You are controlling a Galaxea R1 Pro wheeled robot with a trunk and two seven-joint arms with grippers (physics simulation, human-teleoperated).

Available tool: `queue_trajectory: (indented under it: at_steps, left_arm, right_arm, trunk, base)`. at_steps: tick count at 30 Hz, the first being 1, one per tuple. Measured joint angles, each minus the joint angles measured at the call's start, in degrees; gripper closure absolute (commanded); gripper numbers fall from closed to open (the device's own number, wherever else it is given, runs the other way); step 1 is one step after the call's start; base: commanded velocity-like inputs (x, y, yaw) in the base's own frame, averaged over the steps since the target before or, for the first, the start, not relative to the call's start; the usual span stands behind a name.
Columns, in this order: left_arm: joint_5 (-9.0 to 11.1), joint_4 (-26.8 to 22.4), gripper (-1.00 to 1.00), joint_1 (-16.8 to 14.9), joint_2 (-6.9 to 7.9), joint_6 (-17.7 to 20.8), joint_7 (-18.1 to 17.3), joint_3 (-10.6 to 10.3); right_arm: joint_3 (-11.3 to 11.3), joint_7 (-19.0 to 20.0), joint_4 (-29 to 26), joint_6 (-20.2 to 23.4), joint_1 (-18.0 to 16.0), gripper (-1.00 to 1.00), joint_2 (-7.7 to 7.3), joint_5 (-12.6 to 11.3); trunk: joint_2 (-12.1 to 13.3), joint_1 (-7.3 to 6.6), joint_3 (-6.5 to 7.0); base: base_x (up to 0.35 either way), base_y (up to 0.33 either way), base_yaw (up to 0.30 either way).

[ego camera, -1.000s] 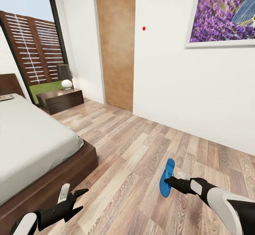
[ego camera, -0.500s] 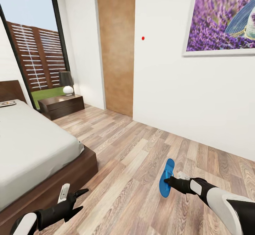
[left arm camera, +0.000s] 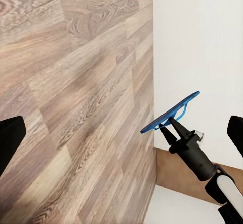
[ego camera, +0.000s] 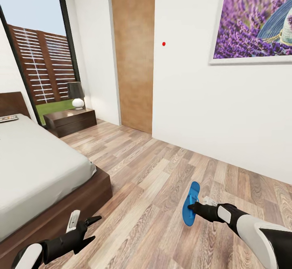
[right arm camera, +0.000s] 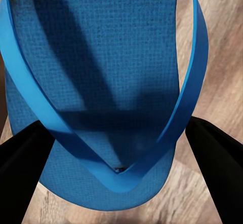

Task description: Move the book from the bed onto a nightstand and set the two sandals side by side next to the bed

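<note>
The right gripper holds one blue sandal above the wood floor, out past the foot corner of the bed and well apart from it. Its jaws are closed on the sandal's thong strap: in the right wrist view the strap loops between the two dark fingers with the sole just behind. In the left wrist view the sandal hangs edge-on, tilted, from the right gripper, in front of the white wall.

The left gripper hovers low beside the bed's foot end, its jaws spread wide and holding nothing.

The book lies on the grey mattress near the headboard. A nightstand stands beyond the bed by the window, with a lamp on top. A wooden door and a lavender picture are on the wall
</note>
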Motion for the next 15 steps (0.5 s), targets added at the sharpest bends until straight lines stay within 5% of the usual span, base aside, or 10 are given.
queue_trajectory:
  at_steps: [15]
  left_arm:
    - [-0.03,0.0,-1.0,0.0,0.0,-0.79,-0.18,0.08]
  right_arm:
    - [-0.02,-0.01,-0.08,-0.44,0.0,1.0,0.57,-0.28]
  trunk:
    - [0.0,0.01,0.0]
  base:
    - [-0.017,0.0,0.0]
